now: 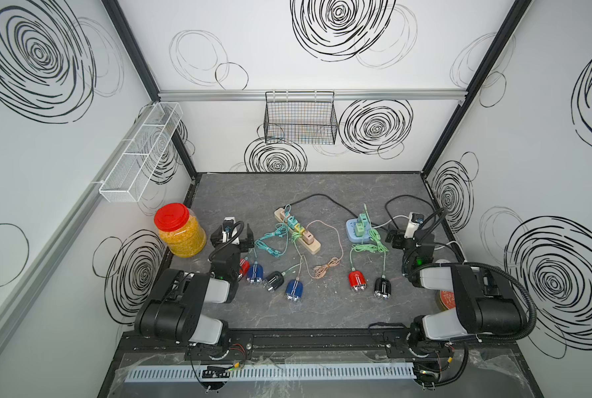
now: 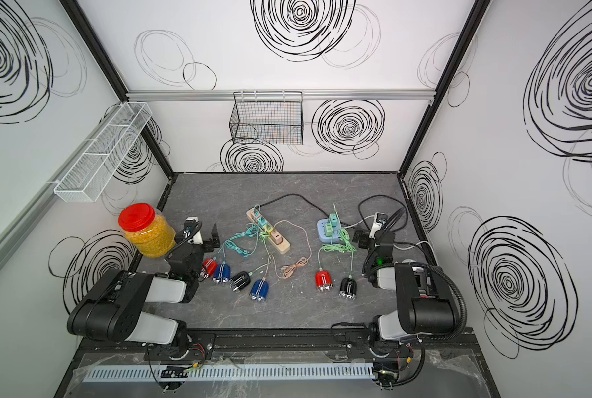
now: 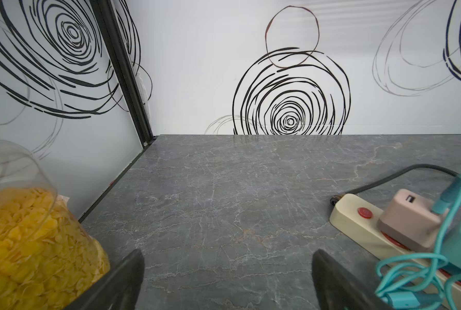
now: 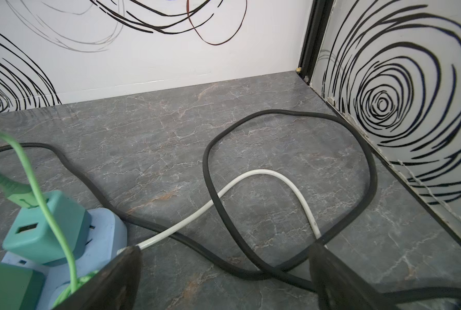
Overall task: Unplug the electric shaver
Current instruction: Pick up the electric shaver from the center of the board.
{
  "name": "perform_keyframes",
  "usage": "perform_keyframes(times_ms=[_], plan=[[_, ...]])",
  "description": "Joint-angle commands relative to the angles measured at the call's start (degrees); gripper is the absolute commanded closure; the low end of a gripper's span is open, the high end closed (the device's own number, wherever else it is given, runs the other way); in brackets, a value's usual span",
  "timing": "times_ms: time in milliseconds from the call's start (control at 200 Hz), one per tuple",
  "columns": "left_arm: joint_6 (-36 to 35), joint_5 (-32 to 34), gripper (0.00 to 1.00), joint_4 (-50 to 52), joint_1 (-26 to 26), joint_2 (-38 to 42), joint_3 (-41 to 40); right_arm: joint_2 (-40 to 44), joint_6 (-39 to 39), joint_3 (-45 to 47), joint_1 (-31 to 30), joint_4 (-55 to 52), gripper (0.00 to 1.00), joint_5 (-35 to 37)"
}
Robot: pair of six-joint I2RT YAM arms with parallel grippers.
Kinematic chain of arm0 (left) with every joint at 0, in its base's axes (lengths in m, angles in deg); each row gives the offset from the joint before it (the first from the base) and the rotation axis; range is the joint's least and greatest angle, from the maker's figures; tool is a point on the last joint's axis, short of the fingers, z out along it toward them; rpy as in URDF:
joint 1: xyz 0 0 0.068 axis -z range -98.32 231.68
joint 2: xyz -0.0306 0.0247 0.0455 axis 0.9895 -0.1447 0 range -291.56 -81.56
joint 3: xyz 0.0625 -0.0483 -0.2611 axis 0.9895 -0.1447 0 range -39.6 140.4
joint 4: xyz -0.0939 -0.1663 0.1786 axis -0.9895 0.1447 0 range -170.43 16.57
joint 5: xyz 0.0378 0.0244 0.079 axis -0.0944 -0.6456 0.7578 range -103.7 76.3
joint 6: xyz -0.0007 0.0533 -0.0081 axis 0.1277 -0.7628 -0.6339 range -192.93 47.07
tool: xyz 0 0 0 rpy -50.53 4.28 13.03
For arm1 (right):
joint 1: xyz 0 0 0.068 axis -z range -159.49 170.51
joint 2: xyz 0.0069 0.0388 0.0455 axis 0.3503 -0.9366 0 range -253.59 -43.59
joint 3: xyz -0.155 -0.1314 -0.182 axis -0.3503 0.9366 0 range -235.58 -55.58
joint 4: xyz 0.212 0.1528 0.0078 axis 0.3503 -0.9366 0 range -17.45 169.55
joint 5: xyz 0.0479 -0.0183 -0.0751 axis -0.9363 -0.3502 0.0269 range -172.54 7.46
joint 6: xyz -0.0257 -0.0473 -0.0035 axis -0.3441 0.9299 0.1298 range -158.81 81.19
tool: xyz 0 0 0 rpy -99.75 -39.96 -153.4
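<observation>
Both arms are built alike, glossy black joint housings alternating with pale grey link shells. On the left arm a thin black cable loops out just behind the left gripper, whose fingers are dark, blunt wedges with scuffed, dusty tips. A small white camera block is mounted on top of that gripper. The right arm carries a ribbed black conduit along its outer side. A green light glows on the wrist joint behind the right gripper. Far back from the grippers, at each base, thin red and yellow wires show beside bright screws.
</observation>
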Motion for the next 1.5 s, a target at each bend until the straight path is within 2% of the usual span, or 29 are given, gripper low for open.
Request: perform_keyframes(times_ms=[0, 185, 310, 871, 1011, 1126, 1181, 1276, 1381, 1436, 1496], plan=[[-0.92, 0.70, 0.01, -3.97, 0.24, -0.30, -0.20, -0.64, 0.60, -1.02, 0.22, 1.30, 0.00, -0.29], [-0.40, -0.49, 0.01, -2.82, -0.56, -0.32, 0.35, -0.53, 0.54, -0.90, 0.23, 1.30, 0.00, -0.30], [1.49, -4.79, 0.01, -1.48, -3.26, -0.41, 1.15, -0.53, 0.54, -0.81, 0.24, 1.30, 0.00, -0.29], [1.65, -4.73, 0.01, -0.92, -3.40, -0.37, 1.39, -0.78, 0.45, -1.09, 0.49, 1.30, 0.00, -0.95], [3.84, 2.29, 0.01, -1.35, -2.94, 0.38, 1.06, -0.54, 0.45, -1.04, 0.58, 1.30, 0.00, -1.00], [4.18, 5.74, 0.01, 1.08, -2.35, 4.78, 0.19, -0.22, 0.50, -1.03, 0.50, 1.30, 0.00, -0.84], [4.33, 7.26, 0.01, 2.46, -2.09, 7.33, -0.25, 1.33, 0.88, -2.43, 0.13, -3.61, 0.00, -0.98], [4.70, 11.89, 0.01, 3.92, -1.07, 11.73, -1.41, 4.62, 0.72, -5.53, -1.06, -11.01, 0.00, 2.48], [4.77, 20.47, 0.01, 6.24, 1.83, 17.02, -1.89, 7.50, -1.19, -9.42, -2.46, -19.71, 0.00, 8.48], [6.02, 22.73, 0.01, 10.52, 3.27, 20.36, -0.99, 7.99, -5.17, -12.01, -2.41, -24.88, 0.00, 13.21], [7.35, 22.96, 0.01, 14.04, 4.51, 24.01, -0.18, 7.28, -13.72, -16.54, -2.30, -33.42, 0.00, 21.24]])
